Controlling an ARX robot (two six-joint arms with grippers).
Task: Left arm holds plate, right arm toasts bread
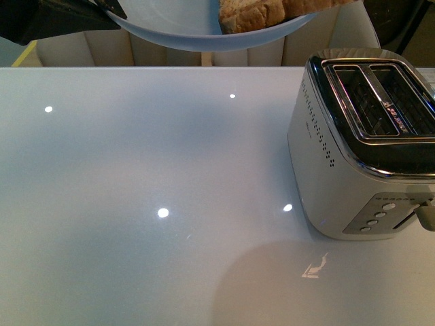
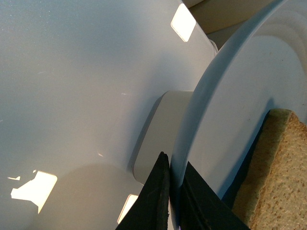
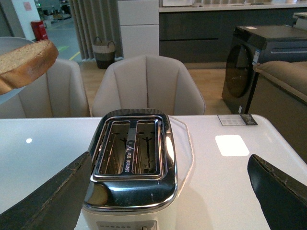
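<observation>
Black left gripper (image 2: 176, 165) pinches the rim of the lifted pale-blue round plate (image 1: 177, 34); its thick brown bread slice (image 1: 251, 13) seems near the edge, so any tilt could slide it off; right gripper (image 3: 169, 158) gapes empty.

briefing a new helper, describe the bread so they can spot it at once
Above the far edge of the white table, left of the silver toaster, the left gripper holds a pale blue plate. The bread lies on it: a speckled brown slice, the only food in view.
</observation>
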